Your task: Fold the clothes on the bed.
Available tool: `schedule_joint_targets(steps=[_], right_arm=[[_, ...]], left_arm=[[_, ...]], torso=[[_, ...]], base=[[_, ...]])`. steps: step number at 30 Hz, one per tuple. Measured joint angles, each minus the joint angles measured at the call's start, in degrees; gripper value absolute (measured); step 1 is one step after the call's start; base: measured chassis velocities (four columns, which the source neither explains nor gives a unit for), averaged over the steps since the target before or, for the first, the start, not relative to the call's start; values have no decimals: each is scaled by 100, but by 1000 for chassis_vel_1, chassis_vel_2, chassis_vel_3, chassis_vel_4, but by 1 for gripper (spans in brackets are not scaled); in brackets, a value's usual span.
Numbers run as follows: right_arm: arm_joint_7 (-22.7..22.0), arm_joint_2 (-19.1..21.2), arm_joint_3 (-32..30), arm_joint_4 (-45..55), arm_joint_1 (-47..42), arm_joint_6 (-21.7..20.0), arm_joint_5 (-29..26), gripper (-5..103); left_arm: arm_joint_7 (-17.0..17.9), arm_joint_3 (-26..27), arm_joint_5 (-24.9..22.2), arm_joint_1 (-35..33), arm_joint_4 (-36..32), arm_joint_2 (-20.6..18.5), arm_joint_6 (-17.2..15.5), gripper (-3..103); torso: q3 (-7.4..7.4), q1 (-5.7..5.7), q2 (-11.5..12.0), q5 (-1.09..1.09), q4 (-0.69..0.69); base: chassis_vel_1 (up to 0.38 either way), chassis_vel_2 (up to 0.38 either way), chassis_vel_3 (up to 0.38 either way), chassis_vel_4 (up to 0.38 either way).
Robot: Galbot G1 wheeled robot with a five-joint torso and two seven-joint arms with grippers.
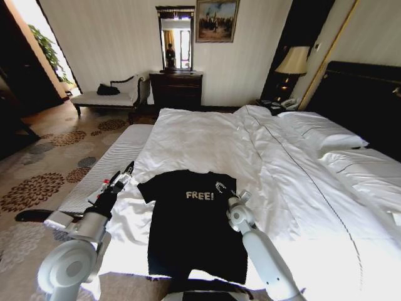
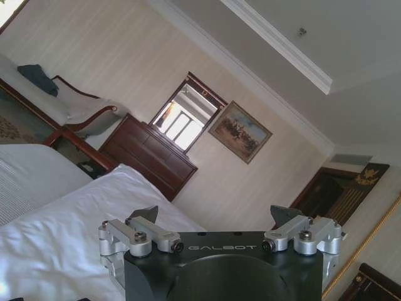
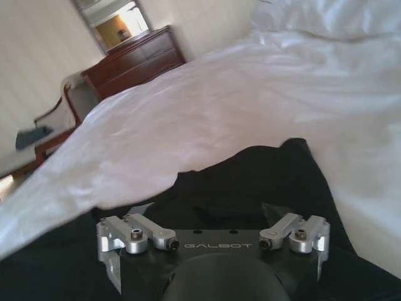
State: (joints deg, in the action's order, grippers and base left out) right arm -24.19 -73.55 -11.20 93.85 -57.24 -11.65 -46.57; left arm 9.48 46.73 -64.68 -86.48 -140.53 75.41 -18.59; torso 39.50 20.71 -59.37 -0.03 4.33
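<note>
Jaws spread both grippers; black T-shirt [image 1: 191, 222] flat on white bed [image 1: 301, 188].

A pale upholstered bench [image 1: 103, 98] stood by the far wall, and a dark item [image 1: 108, 89] lay on its seat. Beside it was a dark wooden dresser [image 1: 176, 89] with a mirror [image 1: 175, 40] above it. A framed painting [image 1: 216, 21] hung on the striped wall next to the mirror. A lamp with a cream shade [image 1: 293, 61] stood on the nightstand, near a telephone [image 1: 289, 103]. The carpet [image 1: 37, 188] had a brown flower pattern.
</note>
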Motion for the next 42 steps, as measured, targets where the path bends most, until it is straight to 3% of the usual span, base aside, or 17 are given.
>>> schedule_joint_targets(steps=[3, 10, 17, 25, 33, 42], right_arm=[[26, 8, 150, -25, 0, 19, 483, 99], [-111, 50, 429, 323, -33, 42, 1748, 100], [-105, 297, 434, 837, -60, -3, 1863, 100], [1, 552, 455, -164, 257, -20, 2013, 100], [485, 509, 609, -893, 428, 230, 3393, 100], [581, 670, 796, -967, 498, 216, 4209, 100]], left_arm=[[0, -12, 20, 4, 10, 8, 0, 100], [-2, 6, 38, 5, 49, -2, -2, 100], [-4, -31, 111, 17, 127, 55, -2, 100], [-8, -53, 132, 63, 177, 65, -1, 100], [530, 295, -1137, 318, -260, -151, -168, 100], [562, 301, -1197, 408, -270, -186, -241, 100]], torso=[[-1, 0, 0, 0, -1], [0, 1, 0, 0, -1], [-1, 1, 0, -1, -1], [0, 1, 1, 0, 0], [0, 0, 0, 0, -1], [0, 1, 0, -1, -1]], base=[[0, 0, 0, 0], [0, 0, 0, 0], [0, 0, 0, 0], [0, 0, 0, 0], [0, 0, 0, 0], [0, 0, 0, 0]])
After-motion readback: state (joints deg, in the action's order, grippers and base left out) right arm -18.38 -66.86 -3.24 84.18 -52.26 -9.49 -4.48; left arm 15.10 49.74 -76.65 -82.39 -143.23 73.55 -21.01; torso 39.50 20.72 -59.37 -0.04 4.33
